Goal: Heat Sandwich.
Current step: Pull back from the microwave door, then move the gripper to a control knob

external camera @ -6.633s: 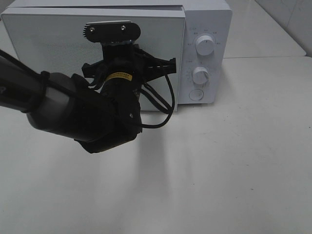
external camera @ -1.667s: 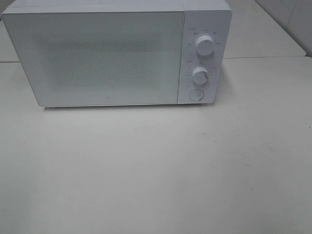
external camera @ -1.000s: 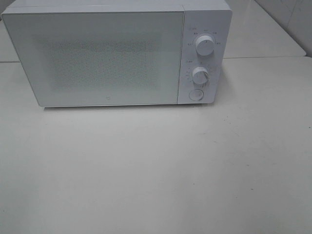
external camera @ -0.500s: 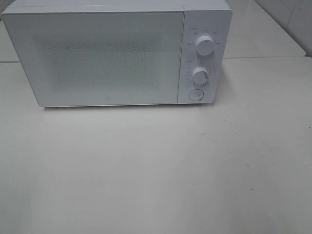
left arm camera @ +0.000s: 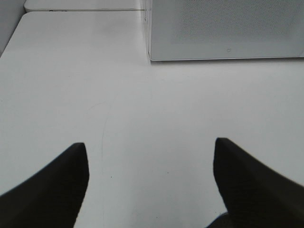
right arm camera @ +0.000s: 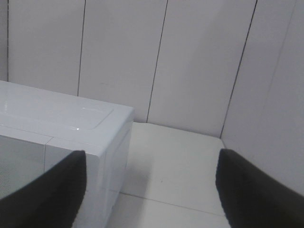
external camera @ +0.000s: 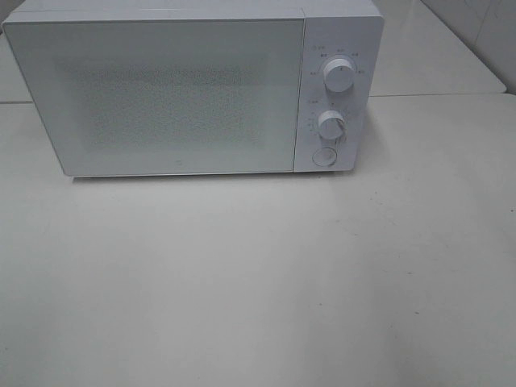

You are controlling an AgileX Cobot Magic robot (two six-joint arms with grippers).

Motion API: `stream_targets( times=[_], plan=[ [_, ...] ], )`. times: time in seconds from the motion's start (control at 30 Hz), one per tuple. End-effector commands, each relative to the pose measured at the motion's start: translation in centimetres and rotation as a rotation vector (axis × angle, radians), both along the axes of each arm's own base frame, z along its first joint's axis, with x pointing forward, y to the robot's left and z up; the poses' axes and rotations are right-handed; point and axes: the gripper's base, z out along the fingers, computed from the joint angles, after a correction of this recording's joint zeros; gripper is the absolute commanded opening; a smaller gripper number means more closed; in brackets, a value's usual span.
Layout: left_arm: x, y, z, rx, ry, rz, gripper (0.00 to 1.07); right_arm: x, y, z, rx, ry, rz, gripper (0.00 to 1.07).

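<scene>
A matte off-white table [external camera: 258, 282] carries a boxy white microwave [external camera: 161, 97] with its door shut and a finely dotted window. Pale seamed wall panels [right arm camera: 190, 61] stand behind. The left gripper [left arm camera: 149, 142] and right gripper [right arm camera: 152, 152] gape wide, holding nothing. The sandwich shows in no view — possibly hidden behind that door; I cannot tell.

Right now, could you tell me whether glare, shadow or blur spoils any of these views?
Exterior high: soft even light, faint shadow beneath the microwave. Left wrist: the left gripper is a dark, unfocused silhouette; table sharp. Right wrist: the right gripper likewise.
</scene>
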Motion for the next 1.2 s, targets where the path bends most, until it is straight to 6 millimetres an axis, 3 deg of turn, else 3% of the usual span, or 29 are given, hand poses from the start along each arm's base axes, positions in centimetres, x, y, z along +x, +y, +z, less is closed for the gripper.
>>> stream_targets(
  times=[0.03,0.17,0.3,0.43,0.6,1.03,1.2],
  plan=[
    [-0.3,-0.1,0.1,-0.011,-0.034,0.002,0.7,2.9,0.7,-0.7,0.056,0.05,0.034,0.74],
    [-0.3,-0.1,0.1,-0.011,-0.034,0.002,0.7,4.7,1.3,-1.6,0.053,0.094,0.054,0.74],
    [-0.3,-0.1,0.1,-0.011,-0.034,0.002,0.7,7.4,3.6,-3.3,0.051,0.139,0.176,0.74],
    [-0.3,-0.1,0.1,-0.011,-0.034,0.002,0.7,8.6,5.1,-4.5,0.077,0.185,0.234,0.74],
    [-0.3,-0.1,0.1,-0.011,-0.034,0.002,0.7,10.8,7.3,-7.5,0.155,0.301,0.256,0.74],
    [-0.3,-0.1,0.1,-0.011,-0.034,0.002,0.7,12.4,12.8,-12.3,0.057,0.29,0.321,0.74],
    [-0.3,-0.1,0.1,-0.011,-0.034,0.002,0.7,12.7,15.0,-15.2,0.029,0.252,0.26,0.74]
  ],
)
